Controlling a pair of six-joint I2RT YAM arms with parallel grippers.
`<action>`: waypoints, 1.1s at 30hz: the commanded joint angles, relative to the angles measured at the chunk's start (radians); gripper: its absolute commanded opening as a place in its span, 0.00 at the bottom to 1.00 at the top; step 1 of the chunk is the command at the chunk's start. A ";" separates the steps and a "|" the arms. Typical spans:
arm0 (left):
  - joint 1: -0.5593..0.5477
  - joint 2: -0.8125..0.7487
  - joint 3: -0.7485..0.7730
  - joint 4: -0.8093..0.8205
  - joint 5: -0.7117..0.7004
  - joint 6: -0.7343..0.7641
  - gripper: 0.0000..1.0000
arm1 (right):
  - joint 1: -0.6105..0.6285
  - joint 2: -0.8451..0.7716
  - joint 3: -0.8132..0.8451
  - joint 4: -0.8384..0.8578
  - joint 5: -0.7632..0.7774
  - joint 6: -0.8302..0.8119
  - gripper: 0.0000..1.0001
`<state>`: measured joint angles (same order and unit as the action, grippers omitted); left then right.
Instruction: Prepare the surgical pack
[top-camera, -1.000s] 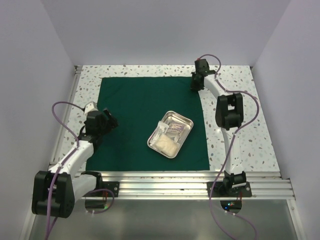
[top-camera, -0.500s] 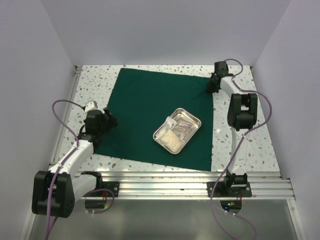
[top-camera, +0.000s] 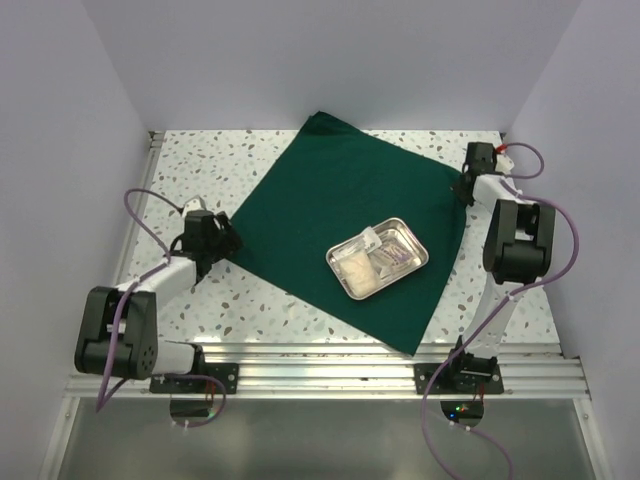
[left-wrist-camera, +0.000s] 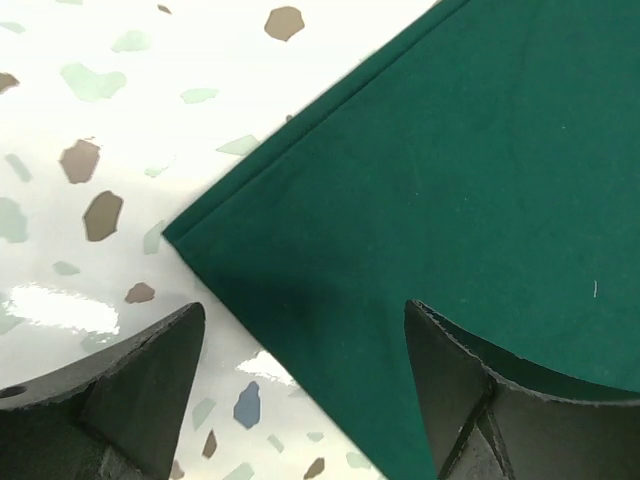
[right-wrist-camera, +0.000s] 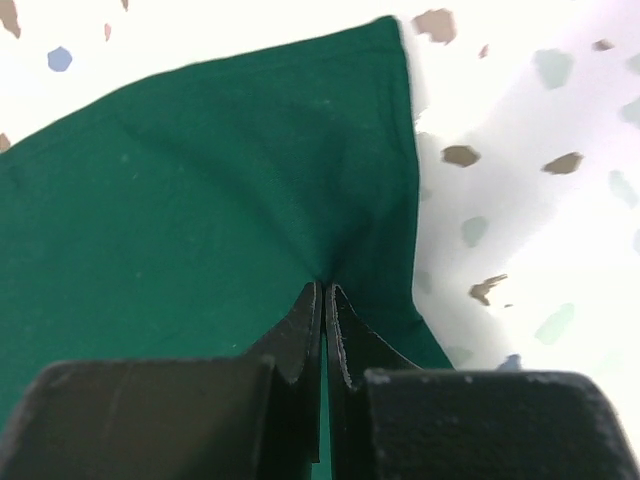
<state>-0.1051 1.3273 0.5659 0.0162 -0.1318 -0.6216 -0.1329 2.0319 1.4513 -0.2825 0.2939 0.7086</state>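
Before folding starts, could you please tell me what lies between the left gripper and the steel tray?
Only bare green fabric of the surgical pack runs from the left gripper to the steel tray, seen in the top view.

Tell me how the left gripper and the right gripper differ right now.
The left gripper has its jaws wide open; the right gripper has its jaws shut. The left gripper grips nothing, with a corner of the green sheet lying flat between its jaws; the right gripper pinches a raised fold of that fabric near the opposite corner. Shared: each sits at a corner of the same sheet.
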 joint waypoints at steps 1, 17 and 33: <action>0.007 0.065 0.035 0.109 0.034 -0.039 0.84 | 0.013 -0.062 -0.035 0.094 0.001 0.032 0.00; 0.010 0.314 0.149 0.073 -0.057 -0.084 0.05 | 0.022 -0.110 -0.075 0.112 0.025 0.080 0.00; 0.105 0.730 0.744 -0.142 -0.181 -0.090 0.00 | 0.197 -0.145 -0.190 -0.109 0.209 0.256 0.00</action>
<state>-0.0296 2.0083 1.2446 -0.0540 -0.2638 -0.7162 0.0029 1.9526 1.3029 -0.3103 0.4133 0.9234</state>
